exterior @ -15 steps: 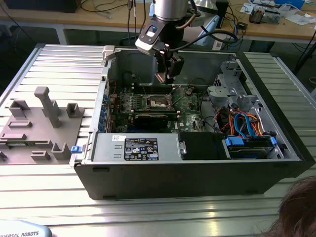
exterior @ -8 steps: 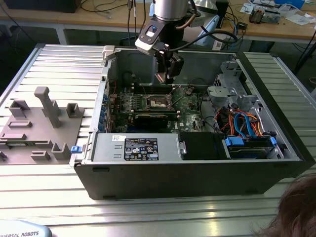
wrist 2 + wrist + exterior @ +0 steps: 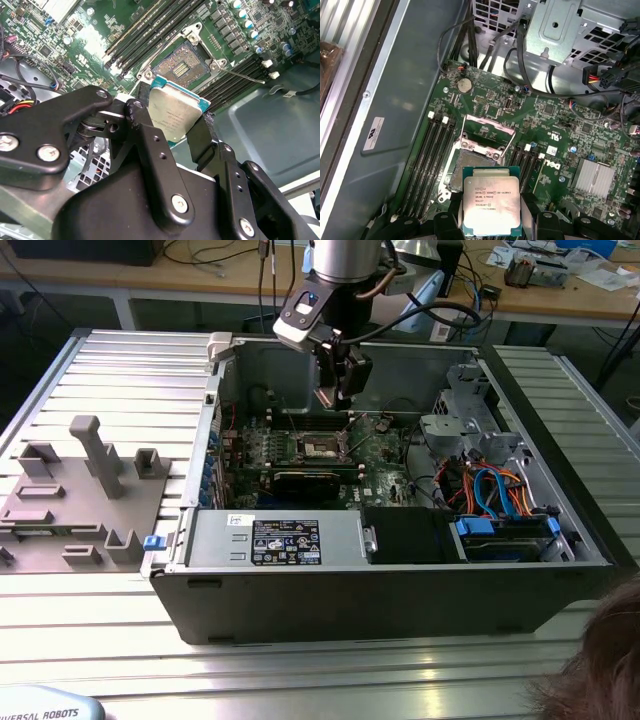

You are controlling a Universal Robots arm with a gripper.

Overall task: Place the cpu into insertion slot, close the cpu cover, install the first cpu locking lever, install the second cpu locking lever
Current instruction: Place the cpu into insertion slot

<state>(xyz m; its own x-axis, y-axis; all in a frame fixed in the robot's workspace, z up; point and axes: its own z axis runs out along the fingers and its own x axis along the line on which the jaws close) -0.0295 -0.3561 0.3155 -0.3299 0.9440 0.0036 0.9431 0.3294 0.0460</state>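
I see the gripper hanging over the open computer case, well above the green board. Its two black fingers are clamped on the chip, one on each side edge. The dull grey top of the chip is turned toward the wrist cameras.

The chip is in the air and not in the socket. In the first wrist view it overlaps one edge of the socket. The socket lies bare, a dark square inside a silver rim. The cover is raised on its hinge at one edge of the socket. A thin wire lever sticks out loose beside it.

Long black memory slots run close on both sides of the socket. Further off on the board are a round battery and a ribbed silver cooler. A grey metal cage stands past the board, with black cables hanging before it.

In the exterior view, blue and orange cables lie inside the case at the exterior view's right. A metal box with a label takes up the near side. The case stands on a ribbed metal table. On the table, at the exterior view's left, there is a grey tray with holders. A person's hair shows in the near corner at the exterior view's right.
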